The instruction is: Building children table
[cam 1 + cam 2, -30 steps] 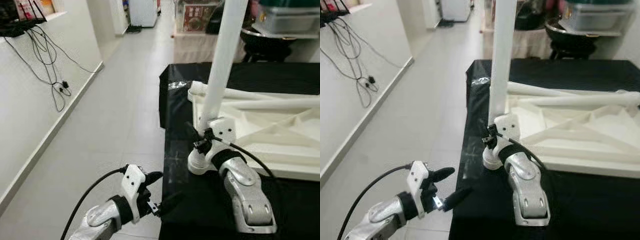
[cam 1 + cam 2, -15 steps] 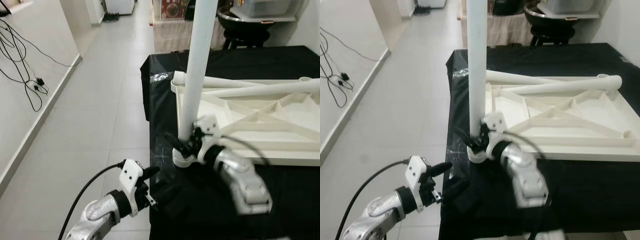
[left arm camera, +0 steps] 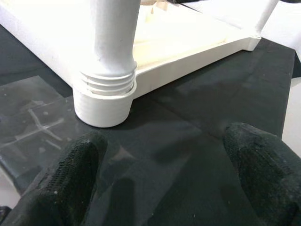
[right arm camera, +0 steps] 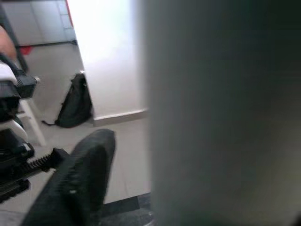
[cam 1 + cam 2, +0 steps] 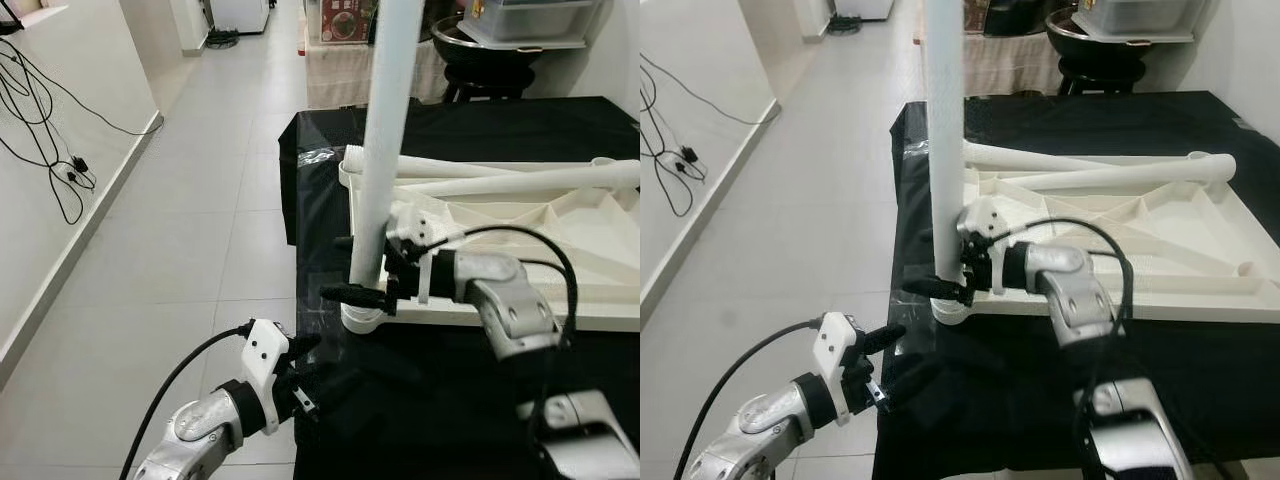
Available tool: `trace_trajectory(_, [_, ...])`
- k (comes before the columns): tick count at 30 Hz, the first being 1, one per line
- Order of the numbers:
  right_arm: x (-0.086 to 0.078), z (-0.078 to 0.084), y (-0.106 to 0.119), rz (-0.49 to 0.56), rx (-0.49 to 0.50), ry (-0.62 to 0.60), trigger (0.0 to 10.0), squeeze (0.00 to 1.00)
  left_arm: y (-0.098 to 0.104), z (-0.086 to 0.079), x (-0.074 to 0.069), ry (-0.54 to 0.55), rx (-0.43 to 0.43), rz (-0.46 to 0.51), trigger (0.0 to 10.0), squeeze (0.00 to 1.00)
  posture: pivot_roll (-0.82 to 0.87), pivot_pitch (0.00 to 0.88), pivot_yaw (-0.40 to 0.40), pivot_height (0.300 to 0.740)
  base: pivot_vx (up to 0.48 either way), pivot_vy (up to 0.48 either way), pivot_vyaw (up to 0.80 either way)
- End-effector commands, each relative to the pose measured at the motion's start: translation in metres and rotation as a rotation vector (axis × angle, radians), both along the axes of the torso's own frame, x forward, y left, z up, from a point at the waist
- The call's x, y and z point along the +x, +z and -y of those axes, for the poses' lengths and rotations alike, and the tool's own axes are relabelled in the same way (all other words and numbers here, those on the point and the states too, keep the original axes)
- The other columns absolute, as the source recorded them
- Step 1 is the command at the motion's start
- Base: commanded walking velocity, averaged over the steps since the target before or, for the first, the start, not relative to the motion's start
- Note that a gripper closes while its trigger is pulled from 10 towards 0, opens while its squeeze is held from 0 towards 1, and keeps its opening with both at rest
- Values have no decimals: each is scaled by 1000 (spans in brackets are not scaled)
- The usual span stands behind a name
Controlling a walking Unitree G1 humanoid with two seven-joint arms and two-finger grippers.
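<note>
Tabletop: one white plastic children's tabletop (image 5: 520, 235), upside down on the black-covered bench (image 5: 460, 400).
Legs: four counted; two upright legs (image 5: 385, 150) set in the near-left and near-right corner sockets (image 3: 103, 101), two loose legs (image 5: 500, 175) lying across the far side.
Right tool (image 5: 350, 268): fingers spread around the near-left upright leg low down, one on each side; contact uncertain.
Left tool (image 5: 305, 375): spread wide, empty, at the bench's near-left edge, pointing at the socket.

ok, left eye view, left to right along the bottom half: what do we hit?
Wall cables → left gripper → upright leg → right gripper at the leg's base → right forearm → upturned tabletop's near rim.
</note>
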State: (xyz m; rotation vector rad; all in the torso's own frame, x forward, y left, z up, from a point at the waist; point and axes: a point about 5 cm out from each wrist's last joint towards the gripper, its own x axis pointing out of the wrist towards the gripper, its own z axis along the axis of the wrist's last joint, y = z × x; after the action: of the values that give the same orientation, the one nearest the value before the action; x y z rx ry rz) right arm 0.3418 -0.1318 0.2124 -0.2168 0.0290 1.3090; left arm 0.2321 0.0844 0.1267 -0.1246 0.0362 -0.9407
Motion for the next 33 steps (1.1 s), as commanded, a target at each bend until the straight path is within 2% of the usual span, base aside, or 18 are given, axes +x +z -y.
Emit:
trace_trajectory(1, [-3, -14, -2, -18, 16, 101, 0, 0, -3, 1, -3, -3, 8, -18, 10000, 0, -41, 130, 18, 740, 0, 0, 0])
trace_trajectory(9, [-1, -6, -2, -6, 18, 82, 0, 0, -3, 1, -4, -3, 5, -19, 10000, 0, -47, 136, 20, 740, 0, 0, 0])
trace_trajectory(10, [0, 2, -3, 13, 34, 25, 0, 0, -2, 0, -4, -4, 3, -19, 10000, 0, -54, 140, 21, 740, 0, 0, 0])
trace_trajectory(16, [-4, 13, -6, 34, 57, -90, 0, 0, -2, -1, -4, -6, 1, -20, 10000, 0, -62, 146, 24, 740, 0, 0, 0])
trace_trajectory(18, [-17, 18, -15, 30, 84, -210, 0, 0, -1, -3, -5, -7, -1, -21, 10000, 0, -71, 155, 23, 740, 0, 0, 0])
trace_trajectory(19, [-26, 13, -26, 20, 122, -339, 0, 0, -1, -4, -5, -8, 0, -22, 10000, 0, -69, 159, 23, 740, 0, 0, 0])
trace_trajectory(20, [-31, 19, -46, 80, 13, -681, 0, 0, -1, -6, -5, -8, 3, -23, 10000, 0, -64, 162, 22, 740, 0, 0, 0])
trace_trajectory(21, [-36, 26, -57, 151, -71, -919, 0, 0, -1, -7, -5, -8, 5, -23, 10000, 0, -64, 162, 22, 740, 0, 0, 0])
trace_trajectory(22, [-41, 32, -62, 210, -130, -1064, 0, 0, -1, -7, -5, -8, 7, -23, 10000, 0, -64, 162, 22, 740, 0, 0, 0])
trace_trajectory(23, [-41, 32, -62, 210, -130, -1064, 0, 0, -1, -7, -5, -8, 7, -23, 10000, 0, -64, 162, 22, 740, 0, 0, 0])
trace_trajectory(24, [-43, 34, -64, 243, -162, -1119, 0, 0, -1, -7, -5, -8, 7, -22, 10000, 0, -64, 162, 22, 740, 0, 0, 0])
trace_trajectory(27, [-57, 18, -79, 26, -23, -992, 0, 0, -3, -8, -4, -8, 11, -24, 10000, 0, -72, 155, 29, 740, 0, 0, 0])
trace_trajectory(33, [-42, 15, -71, 40, 0, -951, 0, 0, -4, -8, -3, 1, 18, -22, 10000, 0, -63, 141, 23, 740, 0, 0, 0])
